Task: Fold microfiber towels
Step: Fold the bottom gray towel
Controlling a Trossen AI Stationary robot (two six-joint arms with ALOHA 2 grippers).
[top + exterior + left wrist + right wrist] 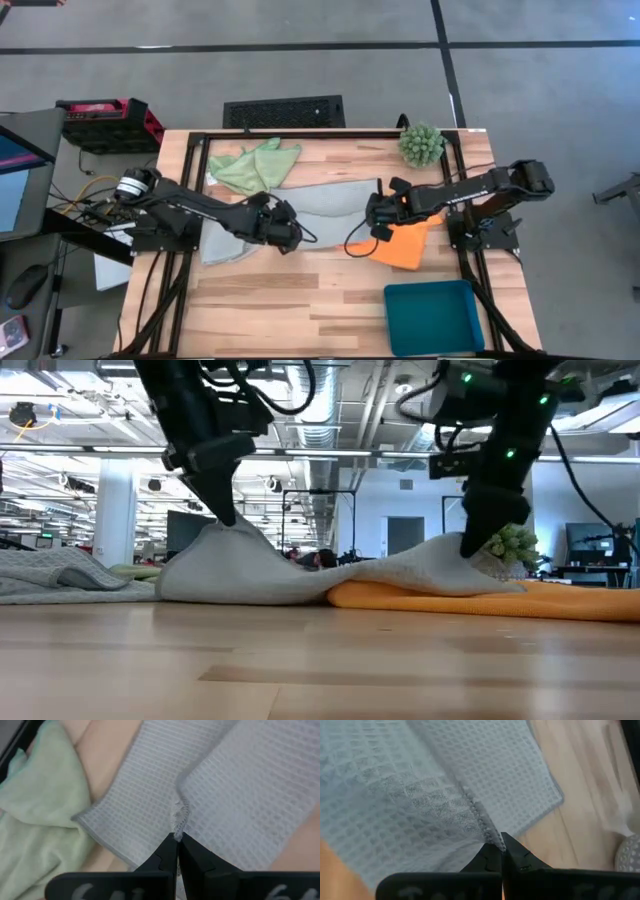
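Pinching the blue-grey towel (pixel 335 200) at its two ends, the left pincer (pixel 283 232) and the right pincer (pixel 377 220) are closed on it at the bench (pixel 300 300) centre; the orange towel (pixel 405 245) lies under the right end.

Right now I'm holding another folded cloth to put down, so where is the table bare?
The widest bare wood is the near strip, left of the teal tray and below both arms. A smaller patch lies between the green cloths and the spiky plant. The middle is crowded: left gripper and right gripper pinch the grey towel, beside the orange cloth.
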